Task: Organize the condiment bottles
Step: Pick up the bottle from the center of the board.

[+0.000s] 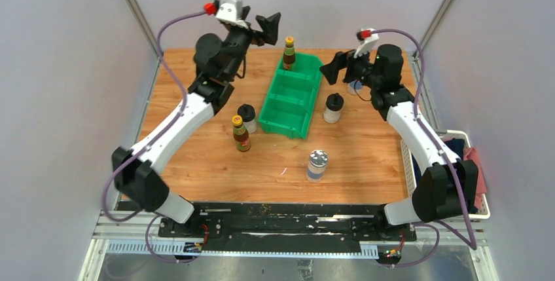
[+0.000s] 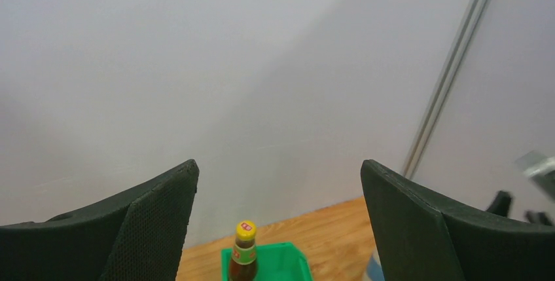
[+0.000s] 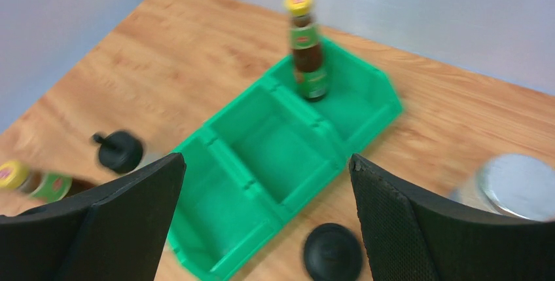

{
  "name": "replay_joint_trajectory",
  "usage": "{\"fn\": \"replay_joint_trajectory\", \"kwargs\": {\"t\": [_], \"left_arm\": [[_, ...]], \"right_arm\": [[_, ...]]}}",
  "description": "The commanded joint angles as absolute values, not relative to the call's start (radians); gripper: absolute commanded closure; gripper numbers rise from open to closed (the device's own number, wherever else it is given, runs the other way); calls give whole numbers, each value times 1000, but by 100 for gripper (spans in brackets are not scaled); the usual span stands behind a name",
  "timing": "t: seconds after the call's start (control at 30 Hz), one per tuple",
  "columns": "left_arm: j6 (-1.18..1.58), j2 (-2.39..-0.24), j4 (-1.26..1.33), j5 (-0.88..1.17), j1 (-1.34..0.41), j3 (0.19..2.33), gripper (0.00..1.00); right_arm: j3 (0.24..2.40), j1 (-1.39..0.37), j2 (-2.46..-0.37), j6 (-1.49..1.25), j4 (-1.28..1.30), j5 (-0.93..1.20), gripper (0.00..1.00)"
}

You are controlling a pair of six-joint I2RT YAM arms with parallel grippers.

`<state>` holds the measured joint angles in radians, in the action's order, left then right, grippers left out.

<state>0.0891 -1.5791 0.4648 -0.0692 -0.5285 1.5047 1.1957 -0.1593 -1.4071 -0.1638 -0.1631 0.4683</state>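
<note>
One brown sauce bottle with a yellow cap stands in the far compartment of the green bin. It also shows in the left wrist view and the right wrist view. A second brown bottle and a black-capped shaker stand left of the bin. Another shaker stands to its right. One silver-lidded jar stands in front, and another is partly hidden behind my right gripper. That gripper is open and empty, as is my raised left gripper.
A white basket with a red cloth hangs at the table's right edge. Grey walls and metal posts close in the back and sides. The bin's middle and near compartments hold nothing.
</note>
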Motion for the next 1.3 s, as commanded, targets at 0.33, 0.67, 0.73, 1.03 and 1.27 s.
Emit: {"fn": "replay_joint_trajectory", "kwargs": {"t": [0.33, 0.67, 0.73, 1.03, 1.27], "left_arm": [[330, -1020, 300, -207, -559, 1064, 5], [317, -821, 243, -279, -638, 899, 2], [300, -789, 217, -295, -662, 887, 0], [166, -622, 103, -388, -711, 893, 0], [82, -485, 93, -338, -711, 914, 0]], "right_arm": [[1129, -576, -1290, 117, -56, 453, 0], [1065, -754, -1263, 171, -91, 407, 1], [1053, -786, -1272, 179, -108, 403, 1], [958, -848, -1325, 187, -302, 394, 1], [1058, -847, -1486, 192, -367, 434, 1]]}}
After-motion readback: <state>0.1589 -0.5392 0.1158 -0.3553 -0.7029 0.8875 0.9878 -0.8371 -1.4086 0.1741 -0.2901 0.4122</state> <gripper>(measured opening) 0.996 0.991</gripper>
